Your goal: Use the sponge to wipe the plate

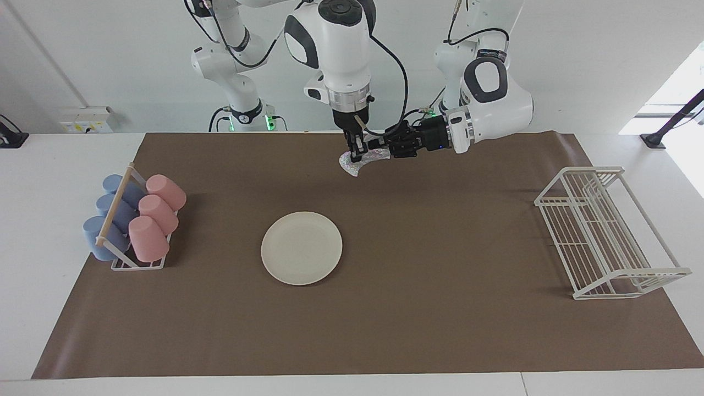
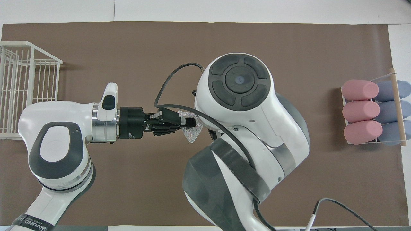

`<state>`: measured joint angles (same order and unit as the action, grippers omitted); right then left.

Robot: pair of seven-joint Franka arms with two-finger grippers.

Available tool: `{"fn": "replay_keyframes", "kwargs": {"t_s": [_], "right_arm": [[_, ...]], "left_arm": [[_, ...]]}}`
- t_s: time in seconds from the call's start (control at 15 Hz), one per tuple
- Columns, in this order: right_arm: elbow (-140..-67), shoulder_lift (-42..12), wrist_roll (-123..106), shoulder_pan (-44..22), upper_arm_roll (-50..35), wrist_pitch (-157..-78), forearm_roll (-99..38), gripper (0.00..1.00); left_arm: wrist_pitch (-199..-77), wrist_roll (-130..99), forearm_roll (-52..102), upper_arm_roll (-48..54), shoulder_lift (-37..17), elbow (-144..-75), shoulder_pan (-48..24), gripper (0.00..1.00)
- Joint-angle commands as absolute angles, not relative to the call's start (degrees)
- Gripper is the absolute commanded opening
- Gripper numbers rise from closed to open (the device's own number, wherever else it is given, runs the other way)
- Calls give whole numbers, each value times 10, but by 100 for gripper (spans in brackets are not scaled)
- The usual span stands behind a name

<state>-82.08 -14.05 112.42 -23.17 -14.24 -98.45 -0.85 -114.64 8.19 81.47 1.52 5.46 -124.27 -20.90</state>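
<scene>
Held in the air, a light, crinkly, likely soft sponge (image 1: 363,158) is pinched by 2 closed grippers, the right gripper (image 1: 356,149) from above, the left gripper (image 1: 383,150) gripping its side edge, the plate (image 1: 301,248) below.

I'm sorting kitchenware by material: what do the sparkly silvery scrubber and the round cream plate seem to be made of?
The sparkly silvery scrubber, held in the air by both grippers, looks like crinkly metallic mesh or foil-thread fabric: it glints in speckles and holds its flared shape. The round cream plate looks like matte plastic or melamine, possibly unglazed ceramic: an even, dull surface without sharp highlights.
</scene>
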Motion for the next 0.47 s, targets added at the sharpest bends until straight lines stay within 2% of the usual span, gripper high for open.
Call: {"fn": "replay_keyframes", "kwargs": {"t_s": [0.0, 0.07, 0.13, 0.2, 0.4], "right_arm": [[-826, -134, 1126, -226, -144, -989, -6, 0], [-825, -133, 1120, -222, -143, -986, -6, 0], [-828, -127, 1101, -217, -143, -980, -5, 68], [-831, -125, 1093, -215, -142, -979, 0, 100], [-833, -110, 1021, -170, -143, -968, -10, 100]], "left_arm": [[-1143, 63, 820, 10, 64, -1252, -210, 0], [-1143, 63, 820, 10, 65, -1252, -210, 0], [-1143, 62, 820, 10, 65, -1252, -210, 0], [-1141, 62, 820, 9, 65, -1253, -209, 0], [-1135, 58, 820, 7, 67, -1253, -207, 0]]}}
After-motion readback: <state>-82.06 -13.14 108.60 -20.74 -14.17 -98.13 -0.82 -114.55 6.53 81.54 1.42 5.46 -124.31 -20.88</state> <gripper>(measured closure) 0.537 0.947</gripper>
